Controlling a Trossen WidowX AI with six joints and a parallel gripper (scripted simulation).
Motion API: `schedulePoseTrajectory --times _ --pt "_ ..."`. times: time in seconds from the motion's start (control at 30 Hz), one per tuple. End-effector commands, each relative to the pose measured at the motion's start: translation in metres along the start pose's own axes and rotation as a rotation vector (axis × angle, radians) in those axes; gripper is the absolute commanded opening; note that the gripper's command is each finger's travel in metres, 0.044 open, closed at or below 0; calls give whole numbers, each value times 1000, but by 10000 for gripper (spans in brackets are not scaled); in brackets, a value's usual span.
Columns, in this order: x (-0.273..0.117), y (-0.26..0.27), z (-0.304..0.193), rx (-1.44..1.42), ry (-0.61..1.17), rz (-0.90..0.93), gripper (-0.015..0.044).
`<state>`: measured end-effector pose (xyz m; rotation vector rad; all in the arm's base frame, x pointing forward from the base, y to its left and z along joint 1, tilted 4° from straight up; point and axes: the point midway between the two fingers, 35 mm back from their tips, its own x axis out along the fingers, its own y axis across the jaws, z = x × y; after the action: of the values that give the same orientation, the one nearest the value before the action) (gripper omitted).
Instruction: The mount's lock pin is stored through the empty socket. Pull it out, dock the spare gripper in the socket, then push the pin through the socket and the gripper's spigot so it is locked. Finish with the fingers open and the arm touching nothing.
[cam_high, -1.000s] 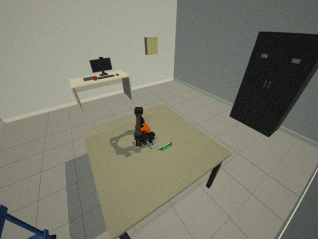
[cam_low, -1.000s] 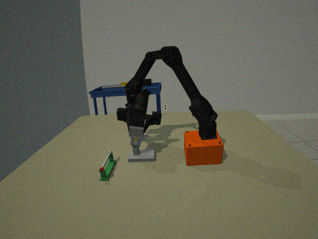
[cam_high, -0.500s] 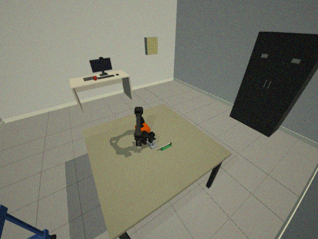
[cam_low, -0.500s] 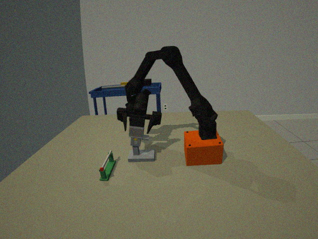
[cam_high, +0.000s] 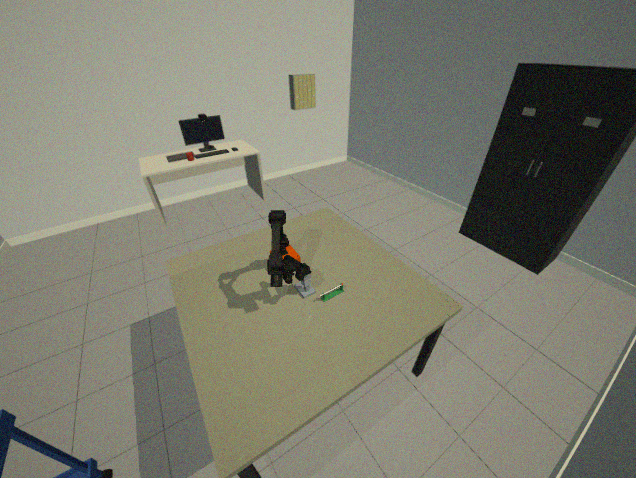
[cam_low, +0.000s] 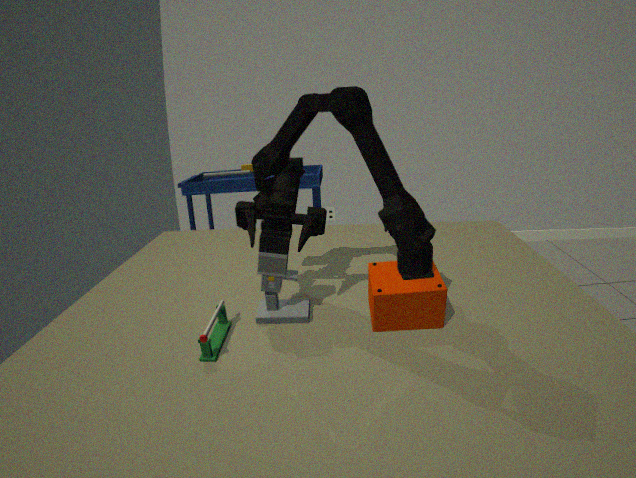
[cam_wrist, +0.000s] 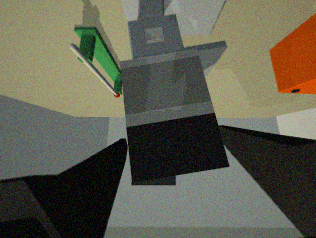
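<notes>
My gripper (cam_low: 276, 247) (cam_wrist: 172, 136) is open, its fingers standing apart on either side of the spare gripper and holding nothing. The spare gripper (cam_low: 272, 263) (cam_wrist: 162, 90), a black and grey block, stands upright and slightly tilted on top of the grey socket (cam_low: 268, 285) (cam_wrist: 142, 42). Its spigot is hidden inside the socket. The socket stands on the mount's flat grey base (cam_low: 295, 313) (cam_high: 306, 292). The lock pin (cam_low: 212, 319) (cam_wrist: 95, 70), pale with a red head, lies across the green rack (cam_low: 220, 336) (cam_wrist: 106, 56) (cam_high: 333, 294), out of the socket.
The orange box (cam_low: 406, 310) (cam_wrist: 295, 65) (cam_high: 292, 252) carries the arm's base, beside the mount. The green rack stands on the mount's other side. A grey tab sticks out sideways from the socket. All stand on the tan table (cam_high: 308, 359) (cam_low: 308, 411).
</notes>
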<state>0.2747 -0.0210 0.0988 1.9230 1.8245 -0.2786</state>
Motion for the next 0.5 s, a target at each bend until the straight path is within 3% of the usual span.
schedulePoseTrajectory --times 0.0,0.47 --pt "-5 0 -8 -2 -1 0 440" --pt "-15 -2 -34 11 -24 26 440"
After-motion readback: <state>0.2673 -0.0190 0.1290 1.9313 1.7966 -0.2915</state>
